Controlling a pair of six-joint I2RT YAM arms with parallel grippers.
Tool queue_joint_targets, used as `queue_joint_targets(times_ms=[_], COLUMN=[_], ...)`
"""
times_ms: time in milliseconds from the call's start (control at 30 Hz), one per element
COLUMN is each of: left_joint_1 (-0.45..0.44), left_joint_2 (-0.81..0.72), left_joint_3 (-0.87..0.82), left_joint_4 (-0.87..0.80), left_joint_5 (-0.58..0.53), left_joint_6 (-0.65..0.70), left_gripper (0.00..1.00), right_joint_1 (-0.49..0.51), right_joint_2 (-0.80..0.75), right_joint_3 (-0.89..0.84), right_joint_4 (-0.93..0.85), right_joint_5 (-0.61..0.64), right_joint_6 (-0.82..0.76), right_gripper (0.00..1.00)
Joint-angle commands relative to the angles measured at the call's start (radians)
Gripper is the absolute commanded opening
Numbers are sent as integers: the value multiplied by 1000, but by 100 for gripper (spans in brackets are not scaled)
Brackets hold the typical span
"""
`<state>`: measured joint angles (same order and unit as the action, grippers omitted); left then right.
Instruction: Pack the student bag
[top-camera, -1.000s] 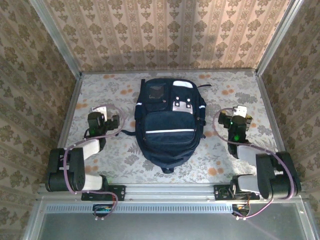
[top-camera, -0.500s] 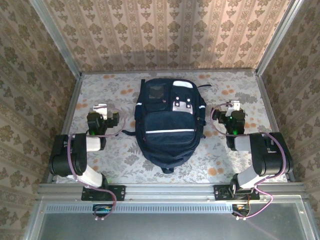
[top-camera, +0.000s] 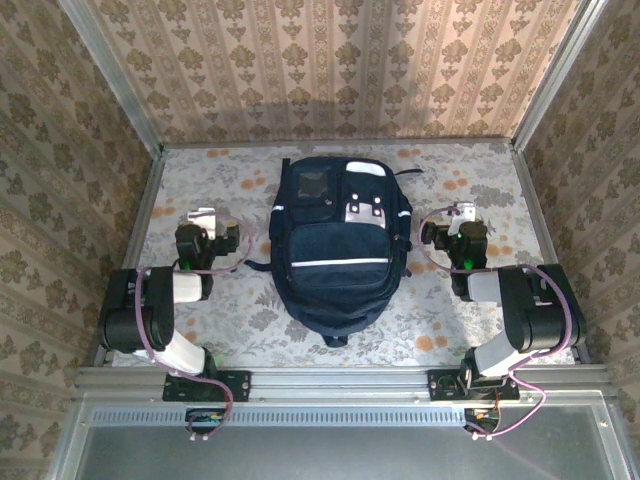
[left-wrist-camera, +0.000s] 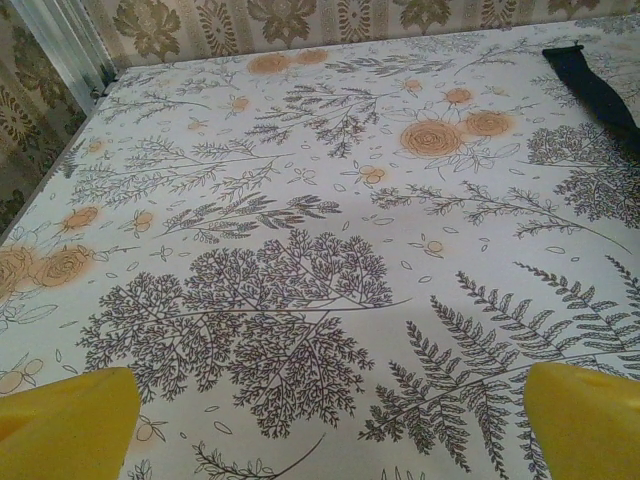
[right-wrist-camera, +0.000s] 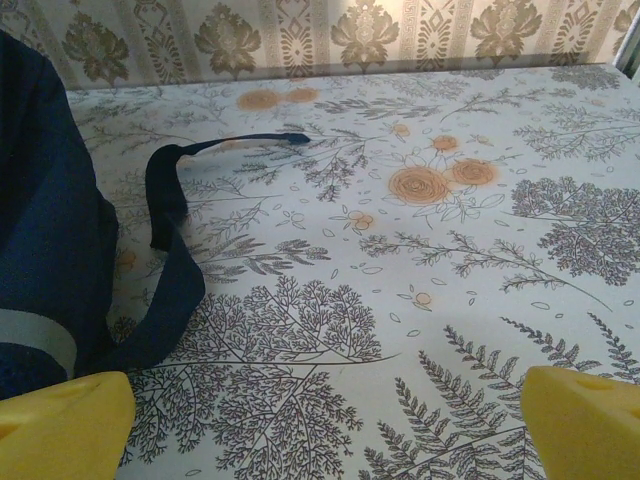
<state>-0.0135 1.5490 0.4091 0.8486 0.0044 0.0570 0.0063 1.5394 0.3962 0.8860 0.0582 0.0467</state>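
Both arms fold low; left gripper (top-camera: 205, 213) and right gripper (top-camera: 465, 210) point toward the table's (top-camera: 240, 325) far edge, jaws spread wide.

One student bag (top-camera: 335, 250) is counted on one worktop (top-camera: 440, 320). Two arms are counted, the left arm (top-camera: 140, 312) and the right arm (top-camera: 535, 318), each bearing one pair of jaws.

A flat table top with a pale cloth of grey ferns and orange roses (top-camera: 240, 175) sits inside tan walls with a flower pattern (top-camera: 330, 60), and a silver metal rail (top-camera: 330, 381) runs along its near edge.
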Motion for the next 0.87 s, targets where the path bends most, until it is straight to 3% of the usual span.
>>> queue_joint_targets(times_ms=[0, 833], left_joint_1=[-6, -2], left_joint_2=[-15, -13], left_joint_3=[-3, -1], left_joint_4=[0, -3], left_joint_5=[-7, 2], left_joint_6=[3, 1], left_gripper=[100, 100], right_joint_1=[16, 30], right_joint_2=[-4, -5], right_joint_3=[4, -3], right_joint_4=[-6, 6], right_joint_5=[-2, 20], right_joint_6=[-27, -36], right_gripper=[100, 100])
